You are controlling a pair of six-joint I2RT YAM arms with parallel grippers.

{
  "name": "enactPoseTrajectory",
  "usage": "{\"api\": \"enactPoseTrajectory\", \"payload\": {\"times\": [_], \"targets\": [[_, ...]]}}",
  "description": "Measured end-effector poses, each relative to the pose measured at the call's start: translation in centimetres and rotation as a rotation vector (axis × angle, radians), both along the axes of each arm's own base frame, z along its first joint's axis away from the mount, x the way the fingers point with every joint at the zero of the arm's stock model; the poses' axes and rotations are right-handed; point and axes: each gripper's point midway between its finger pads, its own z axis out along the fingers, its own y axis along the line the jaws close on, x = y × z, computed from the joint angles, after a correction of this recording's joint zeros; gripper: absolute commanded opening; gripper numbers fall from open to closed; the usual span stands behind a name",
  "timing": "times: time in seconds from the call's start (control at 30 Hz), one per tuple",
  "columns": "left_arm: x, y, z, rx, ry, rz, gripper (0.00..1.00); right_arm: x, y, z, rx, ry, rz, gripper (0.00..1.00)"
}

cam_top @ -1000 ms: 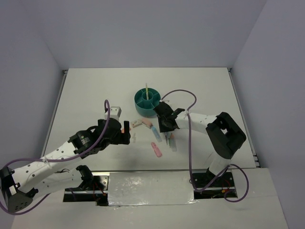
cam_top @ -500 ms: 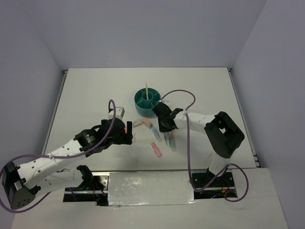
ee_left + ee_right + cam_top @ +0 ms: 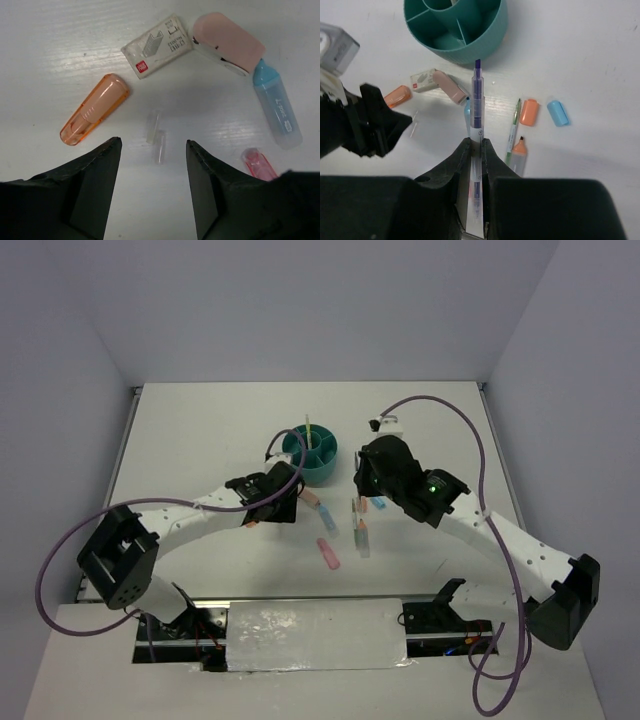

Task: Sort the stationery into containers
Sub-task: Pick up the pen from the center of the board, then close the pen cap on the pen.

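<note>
One pencil stands in the teal organizer — the other stationery lies loose beside it. Right gripper pinches a purple pen, left gripper spread wide over clear clips — plenty left to sort

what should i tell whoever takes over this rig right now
Right gripper: shut on a clear purple-tipped pen, tip pointing toward the teal organizer.
Left gripper: open, holding nothing, low over two clear clips on the table.
Done: one yellow pencil stands in the organizer.
Left: put the pen in. Then sort what lies on the table: the clips, orange piece, staple box, pink stapler, blue highlighter, green pen, orange cap and blue cap.
</note>
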Motion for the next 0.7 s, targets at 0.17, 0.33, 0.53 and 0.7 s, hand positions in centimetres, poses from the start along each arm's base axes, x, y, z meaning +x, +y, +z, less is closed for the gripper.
{"api": "enactPoseTrajectory", "payload": {"times": [0.17,0.33,0.53,0.7], "targets": [[1.1,0.8,-1.0,0.015,0.023,0.018,0.59,-1.2,-0.6,-0.5,-0.025,0.017,0.022,0.00],[1.0,0.7,-2.6,0.028,0.067,0.003,0.50,-1.9,-1.0,-1.4,-0.052,0.041,0.037,0.00],[0.8,0.4,-3.9,0.040,0.100,-0.019,0.48,-2.2,-1.0,-1.3,-0.048,0.039,0.050,0.00],[1.0,0.1,-4.5,0.036,0.103,-0.022,0.47,-2.6,-0.8,-1.6,-0.052,0.043,0.070,0.00]]}}
